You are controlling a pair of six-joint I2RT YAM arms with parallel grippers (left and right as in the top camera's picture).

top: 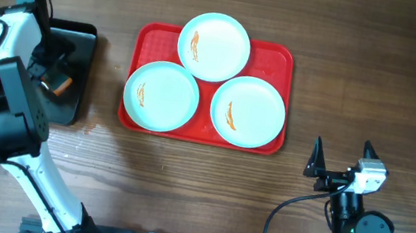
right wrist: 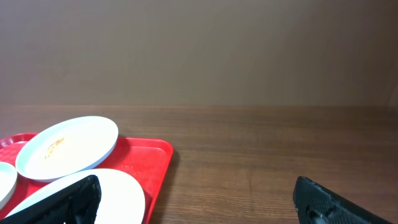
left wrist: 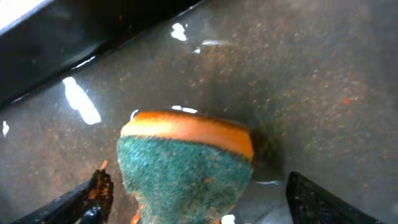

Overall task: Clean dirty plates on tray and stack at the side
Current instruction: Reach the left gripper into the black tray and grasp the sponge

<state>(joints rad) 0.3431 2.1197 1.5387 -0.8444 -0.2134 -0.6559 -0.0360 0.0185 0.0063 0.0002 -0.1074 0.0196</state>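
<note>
Hovering by the bench's left edge, my left gripper [left wrist: 199, 202] straddles a sponge [left wrist: 186, 162], fingers apart; my right gripper [top: 344, 146] gapes near the front-right corner. Three smeared plates [top: 214, 46] [top: 162, 96] [top: 248, 111] sit on the red tray [top: 280, 57], mid-bench.

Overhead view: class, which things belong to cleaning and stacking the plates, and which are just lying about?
For the job: three smeared plates; red tray; sponge.
Just lying about: black tray, which merely holds the sponge; wooden table.

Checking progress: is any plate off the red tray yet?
No, all three plates lie on the red tray, each smeared orange.
</note>
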